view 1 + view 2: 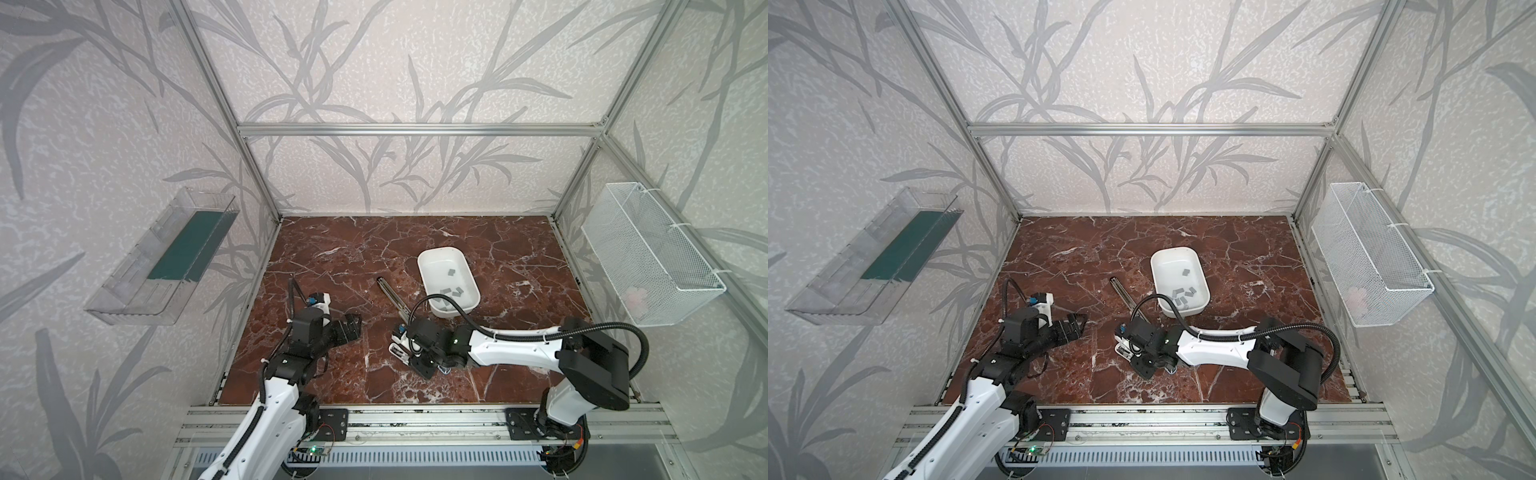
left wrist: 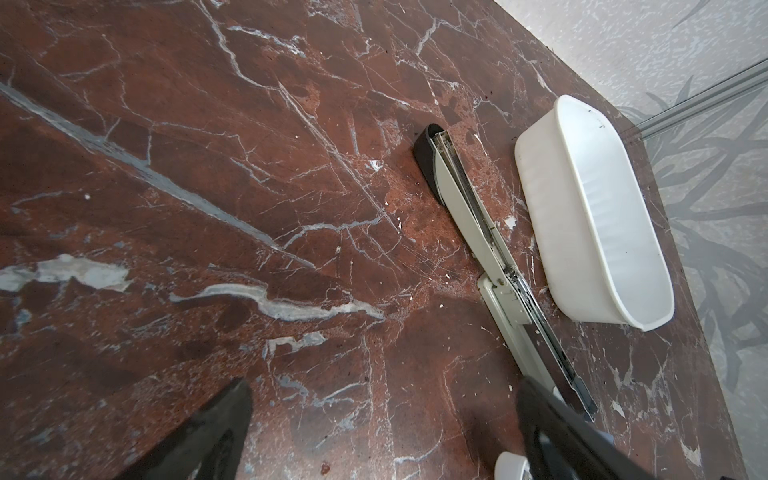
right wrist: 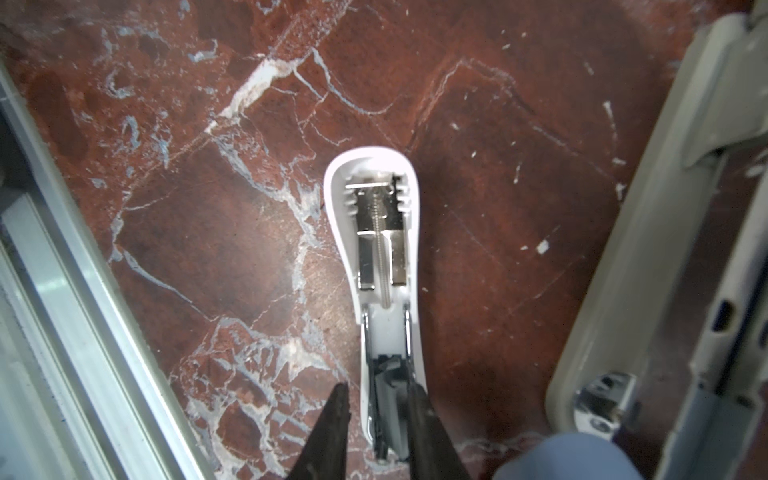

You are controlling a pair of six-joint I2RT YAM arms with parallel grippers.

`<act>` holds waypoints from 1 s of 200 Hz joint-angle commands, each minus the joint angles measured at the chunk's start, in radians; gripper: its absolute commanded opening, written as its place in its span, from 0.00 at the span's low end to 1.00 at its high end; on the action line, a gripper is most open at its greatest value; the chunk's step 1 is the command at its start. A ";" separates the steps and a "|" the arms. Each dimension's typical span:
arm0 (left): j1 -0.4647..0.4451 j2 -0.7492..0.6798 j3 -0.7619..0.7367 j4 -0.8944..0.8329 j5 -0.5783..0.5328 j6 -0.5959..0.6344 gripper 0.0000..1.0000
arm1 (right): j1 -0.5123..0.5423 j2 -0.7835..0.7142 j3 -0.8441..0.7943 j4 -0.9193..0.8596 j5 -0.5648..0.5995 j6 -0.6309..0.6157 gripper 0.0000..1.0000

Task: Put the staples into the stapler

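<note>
A small white stapler (image 3: 376, 232) lies opened on the marble, spring and metal rail showing. A grey strip of staples (image 3: 388, 395) sits in its channel. My right gripper (image 3: 378, 399) stands over that end, slightly open; one finger is off the stapler's side and the other overlaps its far edge. In both top views the stapler (image 1: 397, 349) (image 1: 1123, 347) pokes out from under my right gripper (image 1: 409, 353) (image 1: 1136, 351). Several more staples (image 1: 451, 291) (image 1: 1181, 294) lie in the white bin (image 1: 428, 259) (image 1: 1160, 259). My left gripper (image 1: 353, 324) (image 1: 1079, 322) (image 2: 384, 386) is wide open and empty.
A long grey stapler (image 1: 390, 295) (image 1: 1125, 293) (image 2: 469, 208) (image 3: 665, 291) lies opened between the arms, beside the bin (image 2: 540, 199). A clear shelf (image 1: 162, 257) hangs on the left wall and a wire basket (image 1: 652, 257) on the right wall.
</note>
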 commanded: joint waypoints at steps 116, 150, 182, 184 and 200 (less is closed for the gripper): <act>0.002 -0.026 0.001 0.004 -0.004 0.005 0.99 | -0.003 -0.040 -0.081 0.105 -0.040 0.151 0.19; 0.002 -0.024 0.002 0.005 -0.006 0.005 0.99 | -0.006 -0.060 -0.072 0.090 -0.031 0.140 0.20; 0.001 -0.021 0.002 0.006 -0.010 0.006 0.99 | -0.008 -0.064 -0.061 0.081 -0.029 0.131 0.21; 0.002 -0.020 0.002 0.006 -0.010 0.006 1.00 | -0.008 -0.064 -0.061 0.082 -0.029 0.131 0.20; 0.002 -0.020 0.003 0.006 -0.010 0.006 0.99 | -0.007 -0.058 -0.057 0.078 -0.031 0.128 0.21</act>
